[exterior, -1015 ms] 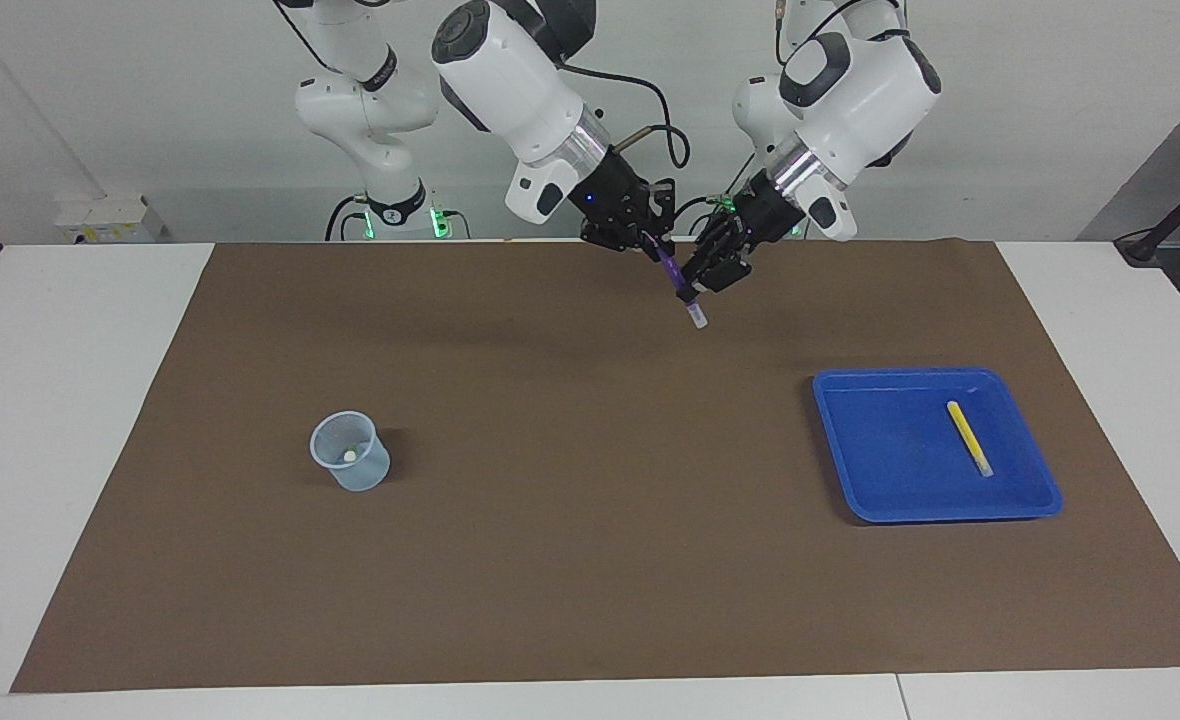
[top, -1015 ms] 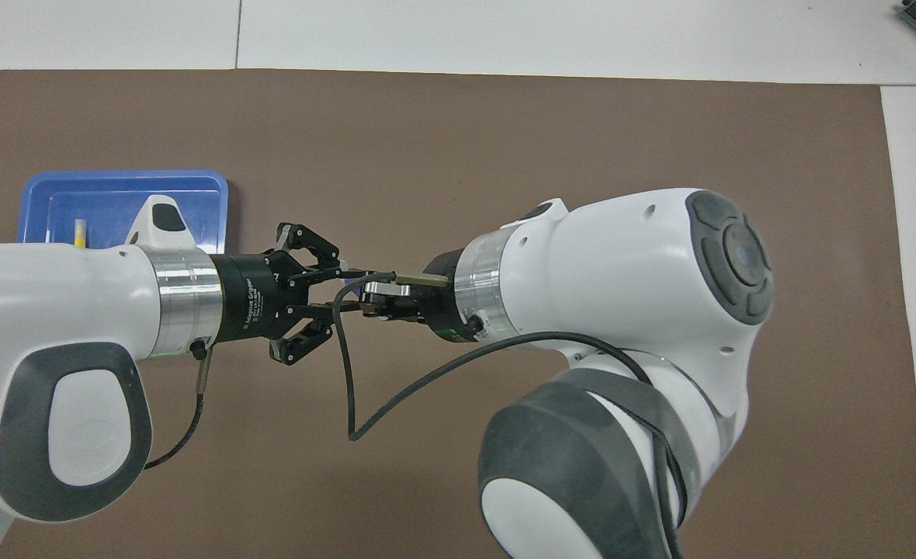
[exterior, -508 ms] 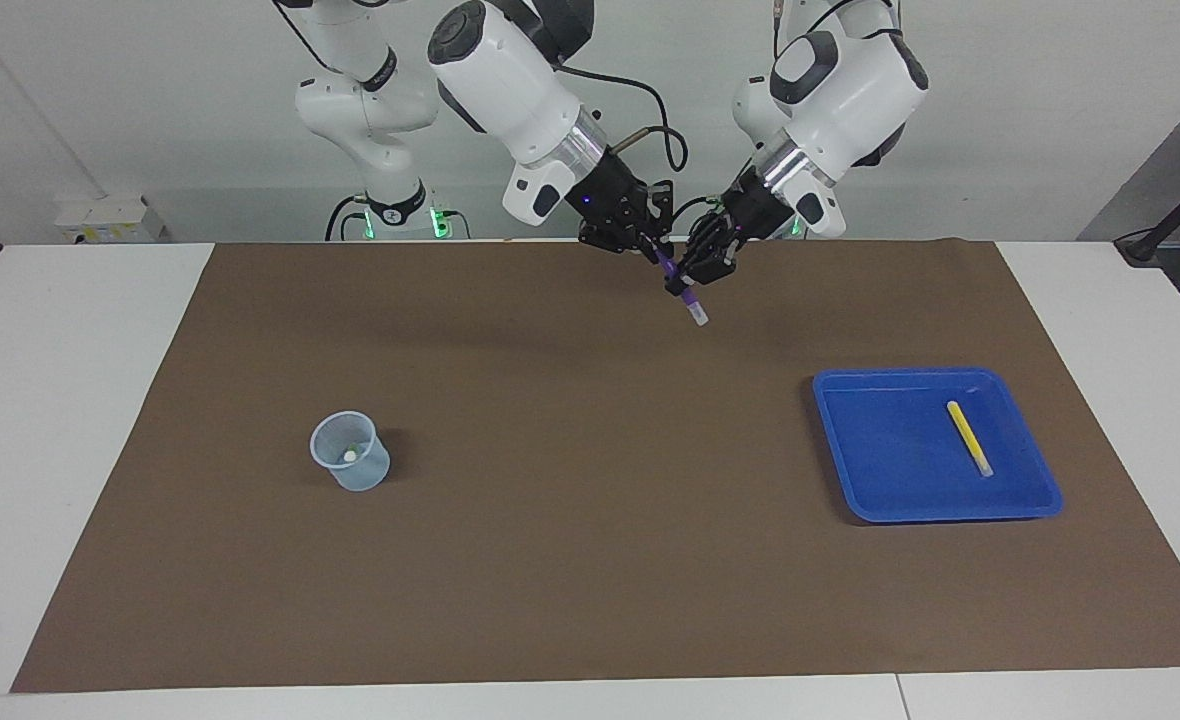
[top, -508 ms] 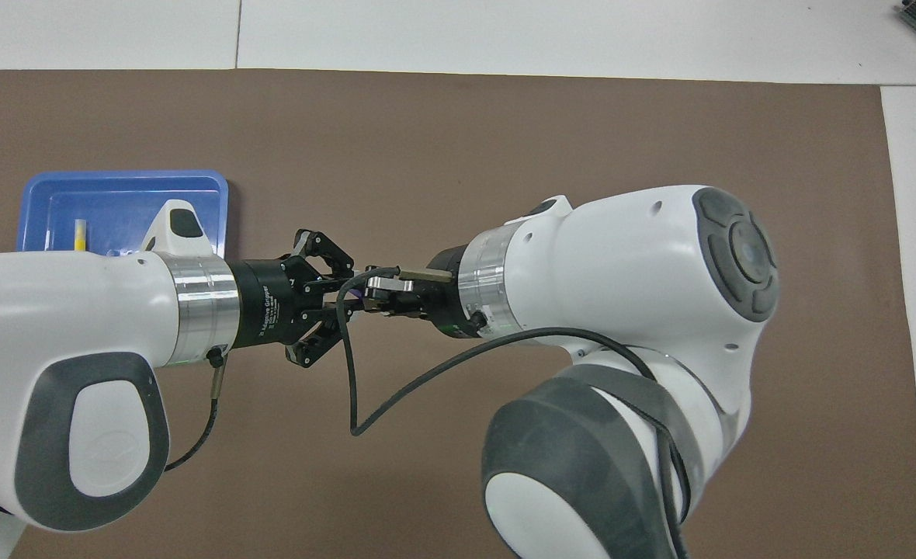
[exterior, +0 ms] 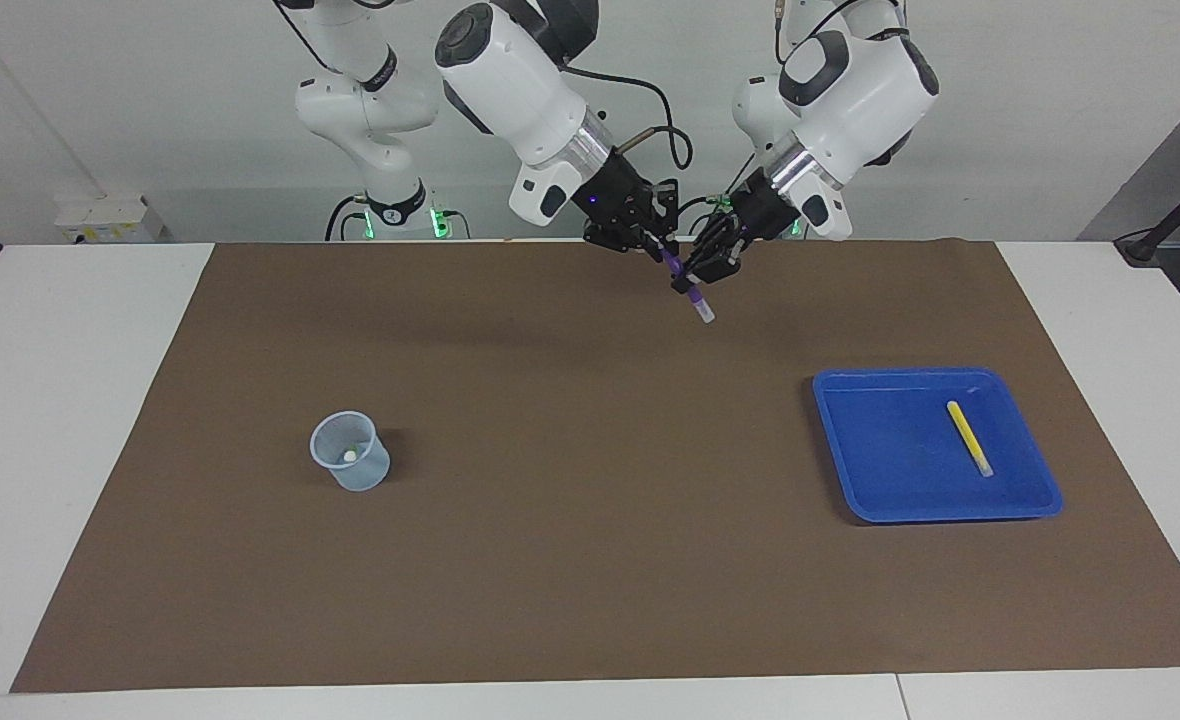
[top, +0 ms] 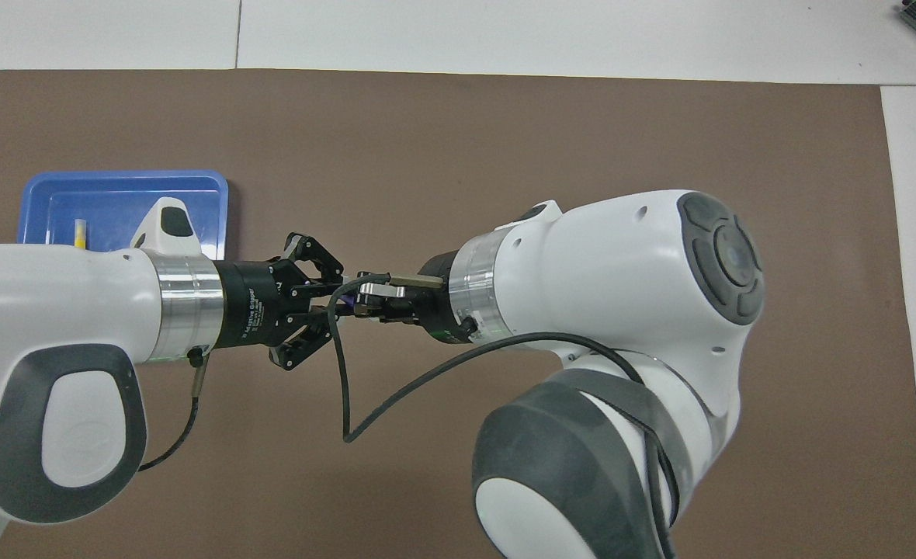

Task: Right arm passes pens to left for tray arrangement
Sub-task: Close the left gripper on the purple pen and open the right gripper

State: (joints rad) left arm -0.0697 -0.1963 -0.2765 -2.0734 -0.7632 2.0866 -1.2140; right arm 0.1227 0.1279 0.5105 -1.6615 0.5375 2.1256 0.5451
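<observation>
Changes since a second ago: your left gripper (exterior: pixel 695 277) has closed in on the purple pen (exterior: pixel 687 289) and pinched it; before, it stood a little off with its fingers apart. Both wrists have shifted slightly, and the pen hangs at almost the same spot.

Item 1, purple pen: held in the air above the brown mat (exterior: pixel 590 560), at the edge nearest the robots, about midway between the two arms. It slants downward, whitish tip (exterior: pixel 707 315) lowest and toward the left arm's end.

Item 2, left gripper: you see its fingertips drawn narrow onto the pen's lower part, the outer links splayed. In the overhead view (top: pixel 326 299) it meets the right gripper over the mat.

Item 3, right gripper (exterior: pixel 660 250): at the pen's upper end, blue wrist light showing. You cannot tell whether its fingers grip the pen or have let go.

Item 4, blue tray (exterior: pixel 850 400): on the mat toward the left arm's end, farther from the robots than the grippers. Partly hidden under the left arm in the overhead view (top: pixel 116 190).

Item 5, yellow pen (exterior: pixel 969 437): lying flat in the tray, toward the side at the table's end, whitish tip pointing away from the robots.

Item 6, translucent cup (exterior: pixel 350 465): upright on the mat toward the right arm's end, well apart from the tray, with something small and pale inside that you cannot make out.
</observation>
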